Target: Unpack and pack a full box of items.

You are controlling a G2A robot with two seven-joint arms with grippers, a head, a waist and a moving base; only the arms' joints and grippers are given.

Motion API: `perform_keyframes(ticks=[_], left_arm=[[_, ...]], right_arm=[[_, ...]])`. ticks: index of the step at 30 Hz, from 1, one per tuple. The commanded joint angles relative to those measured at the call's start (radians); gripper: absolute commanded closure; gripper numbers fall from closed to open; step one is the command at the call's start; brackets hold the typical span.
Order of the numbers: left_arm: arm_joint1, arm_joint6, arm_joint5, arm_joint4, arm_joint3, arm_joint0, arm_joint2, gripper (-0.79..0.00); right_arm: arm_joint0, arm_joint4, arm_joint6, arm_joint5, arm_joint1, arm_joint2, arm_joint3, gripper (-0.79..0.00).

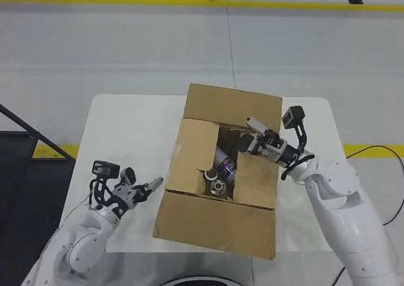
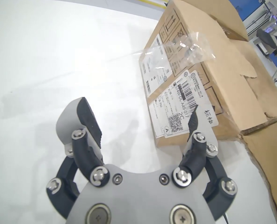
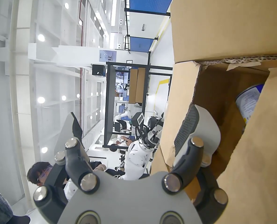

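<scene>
An open brown cardboard box (image 1: 219, 222) stands in the middle of the white table (image 1: 130, 129) with its flaps spread. Inside lie several cans (image 1: 219, 175); a white and blue can (image 3: 248, 103) shows past a flap. My right gripper (image 1: 248, 136) hovers open over the box's opening, near its far right corner. In the right wrist view, one finger of that gripper (image 3: 133, 115) is over the inside of the box (image 3: 222, 12). My left gripper (image 1: 144, 182) is open and holds nothing, low over the table beside the box's labelled side (image 2: 175, 108). The wrist view shows this gripper (image 2: 139, 110) close to it.
A loose strip of clear tape (image 2: 189, 47) hangs off the box's side wall. Bare table lies to the left of the box (image 2: 47, 59). The right flap (image 1: 259, 179) sits under my right arm.
</scene>
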Motion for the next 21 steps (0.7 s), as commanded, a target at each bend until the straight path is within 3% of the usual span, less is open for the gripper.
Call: perform_keyframes(ticks=[1, 12, 21], left_arm=[[-0.001, -0.006, -0.003, 0.009, 0.007, -0.012, 0.016, -0.785], [-0.006, -0.011, -0.008, 0.018, 0.014, -0.024, 0.049, -0.785], [-0.006, -0.025, -0.037, 0.007, 0.010, -0.012, 0.044, -0.785]], right_arm=[[-0.002, -0.018, -0.005, 0.011, -0.001, -0.015, -0.006, -0.785], [0.080, -0.072, 0.030, 0.116, -0.015, -0.107, 0.048, -0.785], [0.137, -0.060, 0.049, 0.124, -0.032, -0.165, 0.106, -0.785]])
